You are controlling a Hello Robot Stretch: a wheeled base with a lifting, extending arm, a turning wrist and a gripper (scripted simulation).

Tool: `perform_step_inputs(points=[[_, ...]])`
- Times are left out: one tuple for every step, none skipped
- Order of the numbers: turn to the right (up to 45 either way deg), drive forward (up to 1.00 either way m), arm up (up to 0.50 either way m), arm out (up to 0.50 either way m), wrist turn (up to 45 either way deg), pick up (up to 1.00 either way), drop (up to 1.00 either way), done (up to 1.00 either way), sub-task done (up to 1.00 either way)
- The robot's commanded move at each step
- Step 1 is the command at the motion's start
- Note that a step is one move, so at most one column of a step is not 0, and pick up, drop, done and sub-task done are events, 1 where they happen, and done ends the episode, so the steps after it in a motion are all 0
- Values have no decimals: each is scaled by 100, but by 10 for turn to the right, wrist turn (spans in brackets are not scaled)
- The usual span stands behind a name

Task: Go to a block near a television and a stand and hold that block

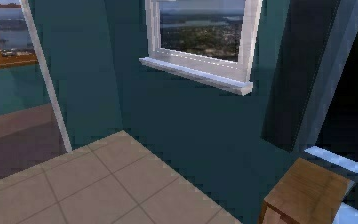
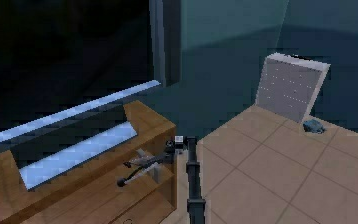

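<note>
Where the arm (image 2: 194, 185) ends, the gripper (image 2: 133, 172) sits low over the surface of the wooden stand (image 2: 152, 118), fingers (image 2: 137, 176) pointing toward the arm side view's left. Finger spacing: cannot tell. Load: cannot tell either, since the stand's wood lies right behind the far end. Block: a few pale bits sit at the fingers, and I cannot tell whether any of them is the block or just gripper hardware. Just beyond the gripper, a pale blue strip (image 2: 72, 158) runs along the stand, under the lower edge of the television (image 2: 57, 60), a big dark screen in the upper left. Right of the stand, tan floor tiles (image 2: 277, 175); a pale grey boxy thing (image 2: 292, 90) stands by the wall, with a small grey-blue item (image 2: 314, 126) on the floor just beside it. Forward view: stand corner bottom right, teal wall (image 1: 87, 70) ahead, white-framed window (image 1: 202, 35) with sill, doorway (image 1: 17, 110) on the left, wood-framed window (image 1: 5, 40) past it.
</note>
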Motion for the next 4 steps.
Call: perform_step_inputs(points=[[0, 0, 0, 0, 450, 0, 0, 0, 0], [0, 0, 0, 0, 150, 0, 0, 0, 0], [0, 0, -30, 0, 0, 0, 0, 0, 0], [0, 0, 0, 0, 0, 100, 0, 0, 0]])
